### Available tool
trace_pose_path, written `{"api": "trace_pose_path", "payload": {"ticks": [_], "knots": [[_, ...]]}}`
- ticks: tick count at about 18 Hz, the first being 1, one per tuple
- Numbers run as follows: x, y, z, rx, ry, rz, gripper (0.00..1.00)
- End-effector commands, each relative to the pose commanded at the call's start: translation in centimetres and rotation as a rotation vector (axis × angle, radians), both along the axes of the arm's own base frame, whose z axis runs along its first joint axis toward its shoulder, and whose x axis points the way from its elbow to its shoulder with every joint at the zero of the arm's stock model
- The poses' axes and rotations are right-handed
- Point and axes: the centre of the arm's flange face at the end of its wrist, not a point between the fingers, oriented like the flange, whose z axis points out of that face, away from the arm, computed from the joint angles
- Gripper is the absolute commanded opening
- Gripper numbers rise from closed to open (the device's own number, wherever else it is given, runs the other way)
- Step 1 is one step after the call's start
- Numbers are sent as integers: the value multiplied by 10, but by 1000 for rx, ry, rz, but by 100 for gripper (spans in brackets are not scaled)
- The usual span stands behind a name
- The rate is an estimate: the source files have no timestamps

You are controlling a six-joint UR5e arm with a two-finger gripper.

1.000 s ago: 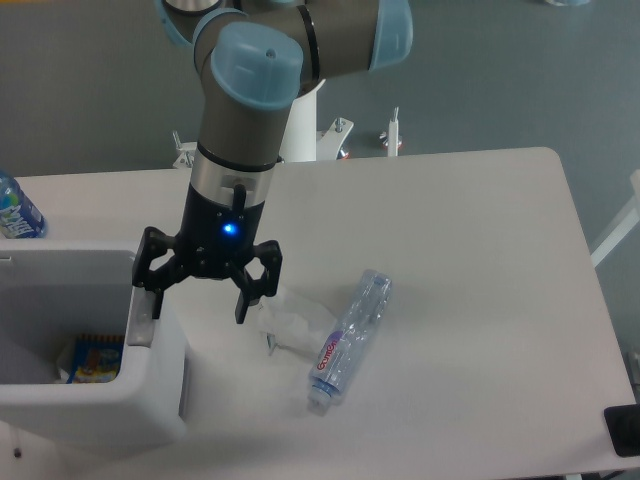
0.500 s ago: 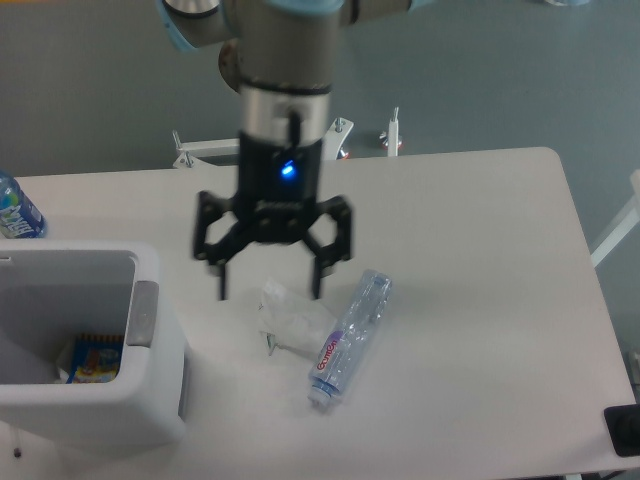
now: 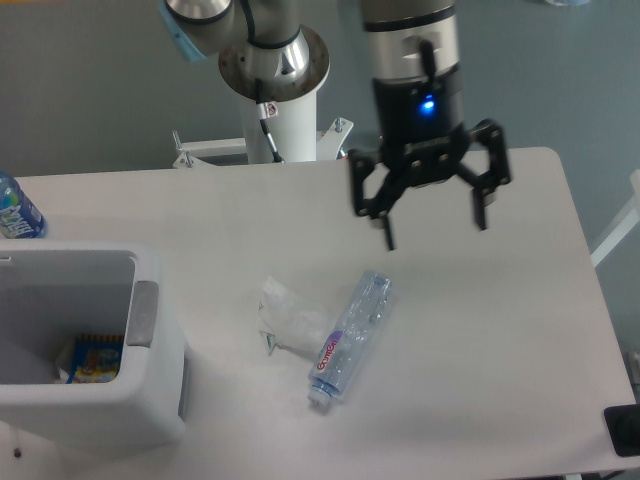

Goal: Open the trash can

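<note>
Above the smooth white table (image 3: 480, 330), the black two-pronged tool (image 3: 435, 232) hangs spread

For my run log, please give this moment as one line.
large white plastic trash can: open, packet inside | hand: open, empty, raised right of centre | clear plastic bottle: lying on table | crumpled clear wrapper: beside bottle
</note>
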Motion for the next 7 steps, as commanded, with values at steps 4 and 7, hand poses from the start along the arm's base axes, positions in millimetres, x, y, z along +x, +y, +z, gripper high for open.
{"api": "trace_pose_path", "payload": {"ticks": [4,7], "knots": [[-20,-44,-5,-131,2,-126,100],[-27,-70,-13,-170,13,-160,100]]}}
